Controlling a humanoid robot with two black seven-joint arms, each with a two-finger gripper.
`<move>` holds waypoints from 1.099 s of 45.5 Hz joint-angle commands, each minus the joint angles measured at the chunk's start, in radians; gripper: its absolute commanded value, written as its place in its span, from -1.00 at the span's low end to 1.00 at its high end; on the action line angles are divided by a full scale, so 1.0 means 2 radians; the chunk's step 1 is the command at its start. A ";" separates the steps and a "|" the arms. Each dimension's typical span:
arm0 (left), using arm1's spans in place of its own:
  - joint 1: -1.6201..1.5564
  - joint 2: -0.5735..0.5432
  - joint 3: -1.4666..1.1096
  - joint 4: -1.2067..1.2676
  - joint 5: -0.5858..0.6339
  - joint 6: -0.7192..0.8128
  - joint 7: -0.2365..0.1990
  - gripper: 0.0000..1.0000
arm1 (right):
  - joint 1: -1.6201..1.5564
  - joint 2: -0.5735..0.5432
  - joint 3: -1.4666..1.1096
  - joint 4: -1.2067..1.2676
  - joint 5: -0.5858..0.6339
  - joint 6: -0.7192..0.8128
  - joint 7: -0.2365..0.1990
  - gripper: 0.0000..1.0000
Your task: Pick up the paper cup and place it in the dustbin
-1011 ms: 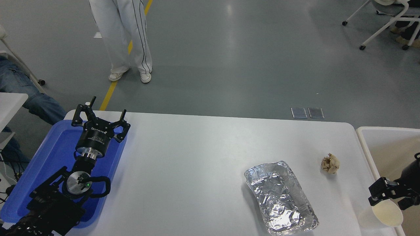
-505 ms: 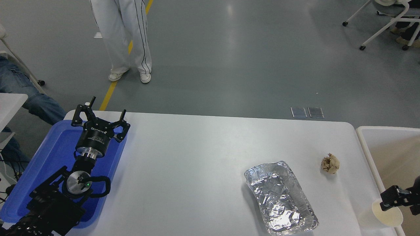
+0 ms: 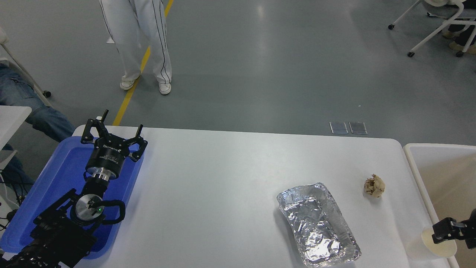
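We start with the surface (image 3: 223, 193), which carries, on its right half, a crinkled foil tray (image 3: 318, 225) and, just beyond it, a crumpled brown paper ball (image 3: 374, 185). A blue tray (image 3: 55, 175) sits at the left edge. The dustbin (image 3: 411, 163) stands against the right end of the surface, its beige inside open to view.

Our left pincer (image 3: 113, 136) is parked over the blue tray with its fingers spread and nothing between them.

Our right pincer (image 3: 452, 229) enters at the lower right edge. One finger lies across the cream inside of the paper cup (image 3: 438, 247); we judge the cup not yet gripped, though the second finger is not clearly seen.

The paper cup is at the near right corner, at the dustbin's rim, mouth tilted toward the camera.

Status, as we judge it: pickup not done yet, carry not begun. Remaining: grip and lift the cup, clear the rim, release the cup inside.
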 commanded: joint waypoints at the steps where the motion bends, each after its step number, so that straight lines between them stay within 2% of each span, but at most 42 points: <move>1: 0.000 0.000 0.000 0.000 0.000 -0.001 0.000 1.00 | -0.009 0.000 0.002 -0.002 0.007 -0.006 0.000 0.04; 3: 0.000 0.000 0.000 0.000 0.000 0.000 0.000 1.00 | -0.009 0.000 0.003 -0.001 0.008 -0.006 0.001 -0.03; 5: 0.000 0.000 0.000 0.000 0.000 0.000 0.000 1.00 | -0.011 0.000 0.002 -0.001 0.007 -0.006 0.000 -0.21; 9: 0.000 0.000 0.000 0.000 0.000 0.000 0.000 1.00 | -0.011 -0.001 0.000 0.002 0.007 -0.001 0.001 -0.84; 11: 0.000 0.000 0.000 0.000 0.000 -0.001 0.000 1.00 | -0.011 -0.001 0.000 0.002 0.007 -0.001 0.001 -1.00; 22: 0.000 0.000 0.000 0.000 0.000 0.000 0.000 1.00 | -0.011 -0.001 0.003 0.014 0.009 0.002 0.001 -1.00; 29: 0.000 0.000 0.000 0.000 0.000 -0.001 0.000 1.00 | -0.011 -0.001 0.005 0.014 0.040 0.006 0.001 -1.00; 35: 0.000 0.000 0.000 0.000 0.000 -0.001 0.000 1.00 | -0.004 -0.006 0.004 0.015 0.043 0.010 0.001 -1.00; 43: 0.000 0.000 0.000 0.000 0.000 -0.001 0.000 1.00 | 0.049 -0.022 -0.002 0.027 0.028 0.074 0.004 -1.00; 50: 0.000 0.000 0.000 0.000 0.000 -0.001 0.000 1.00 | 0.109 -0.023 -0.006 0.047 -0.018 0.140 0.004 -1.00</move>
